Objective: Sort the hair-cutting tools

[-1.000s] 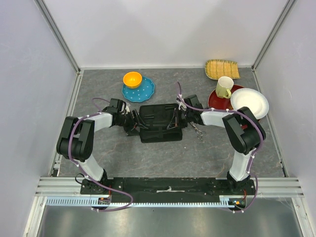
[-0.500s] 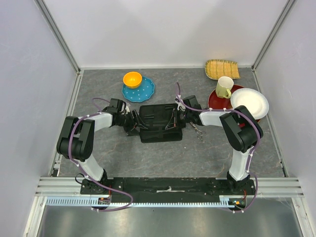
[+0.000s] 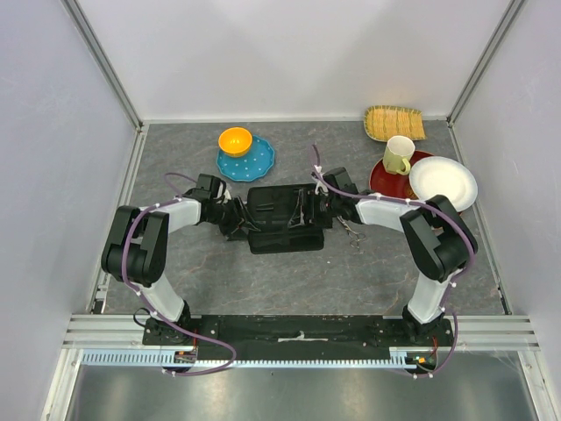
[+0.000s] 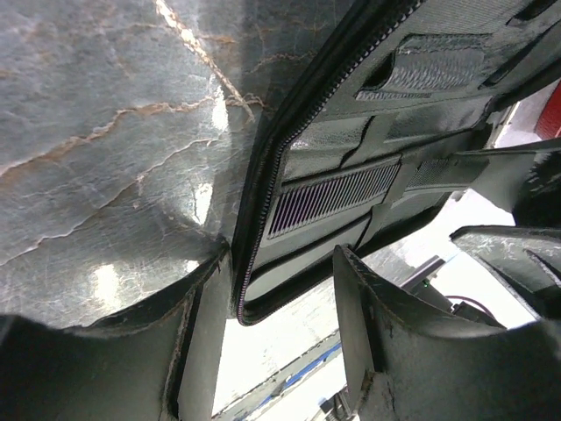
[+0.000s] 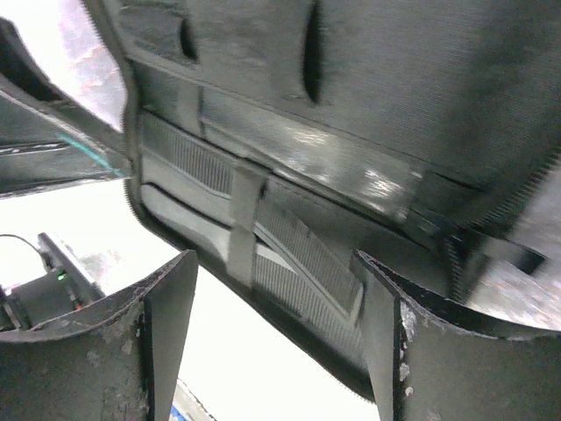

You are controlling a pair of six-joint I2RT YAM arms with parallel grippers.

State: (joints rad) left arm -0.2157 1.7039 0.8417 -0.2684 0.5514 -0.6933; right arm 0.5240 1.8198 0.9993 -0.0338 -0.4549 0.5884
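**Both grippers at the open case, one pair of scissors loose beside it**

Nearest, a pair of scissors (image 3: 351, 231) lies on the table (image 3: 368, 276) just right of the black case (image 3: 276, 239), its long axis running roughly near to far. It sits by the right arm's wrist, back from the fingertips, so the right arm is much the nearer and, I judge, must draw back to reach it. The right gripper (image 3: 317, 209) hangs over the case's right edge, jaws wide, holding nothing. The left gripper (image 3: 238, 219) is at the left edge, jaws partly apart astride the zip rim (image 4: 254, 219), not visibly pinching it. Inside the case a comb (image 5: 298, 250) lies lengthwise under an elastic strap (image 5: 241, 219); I cannot place the second scissors. Farther off, an orange bowl (image 3: 235, 140) sits on a blue plate (image 3: 256, 165), a mug (image 3: 399, 155) sits on a red plate (image 3: 384, 180) beside a white plate (image 3: 443, 181), and a woven tray (image 3: 394, 123) lies at the back.
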